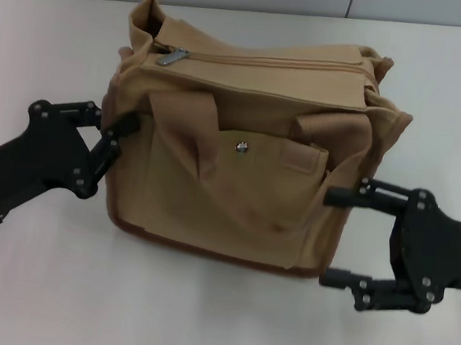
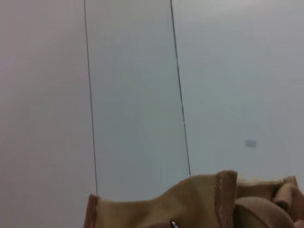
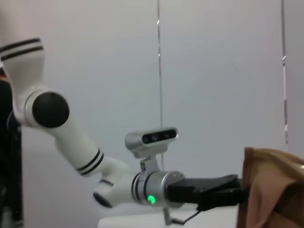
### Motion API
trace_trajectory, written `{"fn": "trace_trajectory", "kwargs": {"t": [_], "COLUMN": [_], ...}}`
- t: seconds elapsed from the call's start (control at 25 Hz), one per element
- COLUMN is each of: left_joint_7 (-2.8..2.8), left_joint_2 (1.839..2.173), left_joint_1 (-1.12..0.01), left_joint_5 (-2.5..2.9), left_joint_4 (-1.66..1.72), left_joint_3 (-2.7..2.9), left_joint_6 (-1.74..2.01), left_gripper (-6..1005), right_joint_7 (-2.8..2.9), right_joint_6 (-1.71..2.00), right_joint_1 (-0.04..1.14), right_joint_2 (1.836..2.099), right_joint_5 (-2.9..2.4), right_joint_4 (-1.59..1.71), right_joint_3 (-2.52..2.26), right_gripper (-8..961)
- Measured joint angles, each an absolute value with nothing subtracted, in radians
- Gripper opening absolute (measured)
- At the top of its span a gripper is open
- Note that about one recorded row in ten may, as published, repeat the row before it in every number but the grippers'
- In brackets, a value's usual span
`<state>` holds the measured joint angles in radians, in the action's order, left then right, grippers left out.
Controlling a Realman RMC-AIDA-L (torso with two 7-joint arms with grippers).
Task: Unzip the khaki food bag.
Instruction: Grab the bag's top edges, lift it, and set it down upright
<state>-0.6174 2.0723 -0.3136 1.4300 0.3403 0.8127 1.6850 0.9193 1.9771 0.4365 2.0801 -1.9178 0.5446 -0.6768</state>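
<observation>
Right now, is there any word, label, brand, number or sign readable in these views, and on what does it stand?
None can be read.
Bag: plain tan canvas, no print; the snap and zipper pull show no marking.
Small grey patch on the wall: too blurred to tell if it bears text.
Left tool and right tool, either side of the bag: no lettering visible.

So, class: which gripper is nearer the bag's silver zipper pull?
Left. The left gripper is against the khaki food bag below the zipper pull; the right gripper, open, is at the opposite lower corner.
</observation>
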Motion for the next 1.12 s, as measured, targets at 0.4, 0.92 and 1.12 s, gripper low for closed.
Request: {"fn": "trace_trajectory", "kwargs": {"t": [0.4,0.92,1.12], "left_joint_7": [-0.716,-0.813,-0.814], "left_joint_2": [2.072,2.074,2.074], "left_joint_1": [-0.315,-0.34,-0.344], "left_joint_5": [1.414,1.4,1.4], "left_joint_4": [0.525,0.721,0.766], "left_joint_3": [0.813,0.889,0.916], "left_joint_6": [1.772,1.811,1.826], "left_gripper": [92,93,93], "right_joint_7": [1.03,1.292,1.644], "right_joint_6": [1.963,1.823,1.703], "right_joint_1": [0.416,0.497,0.574], "right_joint_2": [2.076,2.077,2.041], "right_joint_5": [-1.642,-1.693,-1.704], "right_joint_4": [0.556,0.823,0.825], "right_joint_3": [-0.621,-0.626,-0.64], "right_gripper": [827,825,824]}}
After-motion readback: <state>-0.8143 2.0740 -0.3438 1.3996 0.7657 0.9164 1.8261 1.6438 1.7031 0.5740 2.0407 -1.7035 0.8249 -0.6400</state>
